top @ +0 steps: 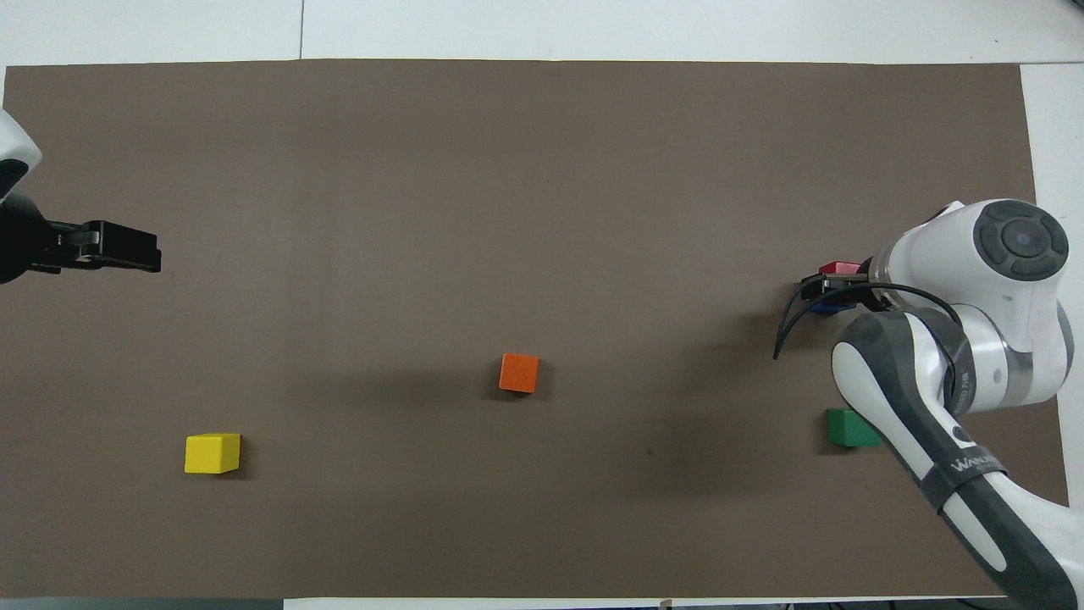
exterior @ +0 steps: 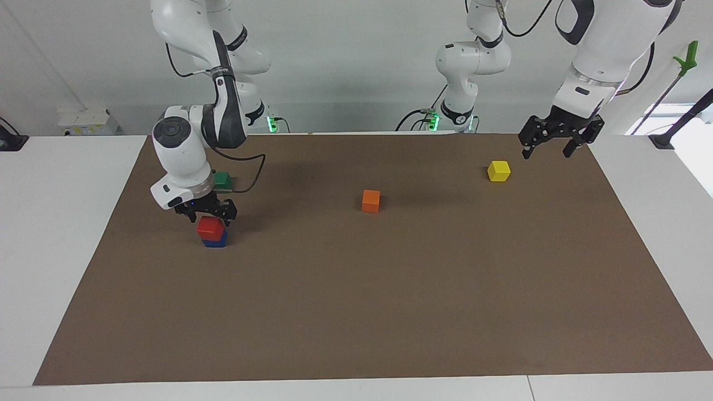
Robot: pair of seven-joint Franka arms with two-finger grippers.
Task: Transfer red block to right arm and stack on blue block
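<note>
The red block sits on the blue block toward the right arm's end of the table. In the overhead view only slivers of the red block and the blue block show past the wrist. My right gripper is low, right over the red block and around its top. My left gripper is open and empty, raised over the left arm's end of the mat near the yellow cube, and it also shows in the overhead view.
A green cube lies nearer to the robots than the stack, just by the right wrist. An orange cube lies mid-table. A yellow cube lies toward the left arm's end. All rest on a brown mat.
</note>
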